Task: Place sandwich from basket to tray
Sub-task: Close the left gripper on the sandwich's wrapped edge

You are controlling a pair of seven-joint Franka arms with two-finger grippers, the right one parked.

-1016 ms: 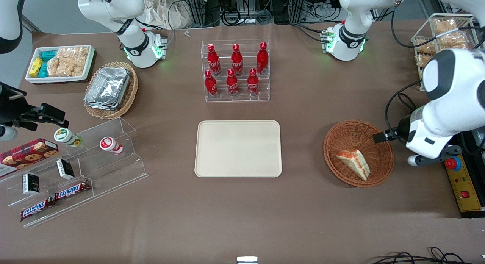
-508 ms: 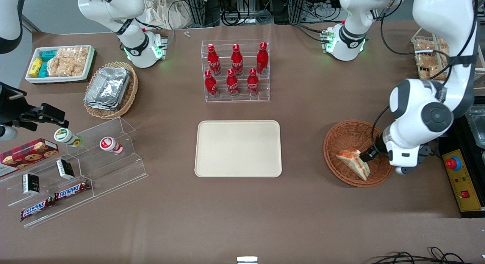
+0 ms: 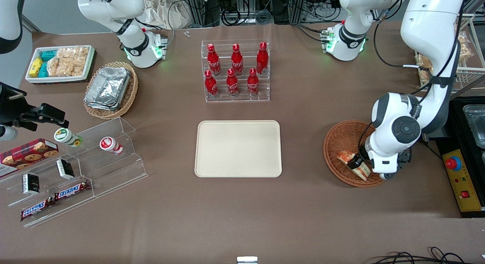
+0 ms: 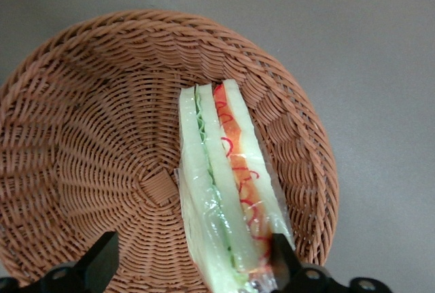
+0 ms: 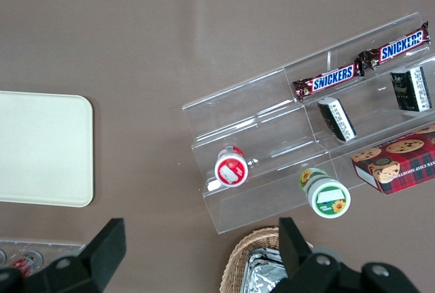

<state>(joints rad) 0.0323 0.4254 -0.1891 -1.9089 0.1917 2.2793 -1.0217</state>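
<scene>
Gripper (image 3: 357,163) fingers are spread wide and coming down toward the sandwich (image 4: 224,191), which is lying in the basket (image 3: 341,139) at the right of the front frame, not pinched yet. Probably light, soft and slippery in its wrap, so it's best taken gently across the flat bread faces. Plenty of bare brown table is left around the empty tray (image 3: 238,149) at center.

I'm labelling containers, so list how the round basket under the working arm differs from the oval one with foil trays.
The basket is round and reddish-brown; the oval basket is paler. The basket holds one wrapped sandwich and lies toward the working arm's end; the oval basket holds stacked foil containers toward the parked arm's. The gripper, jaws open, is still above the sandwich. Both are woven wicker.
</scene>
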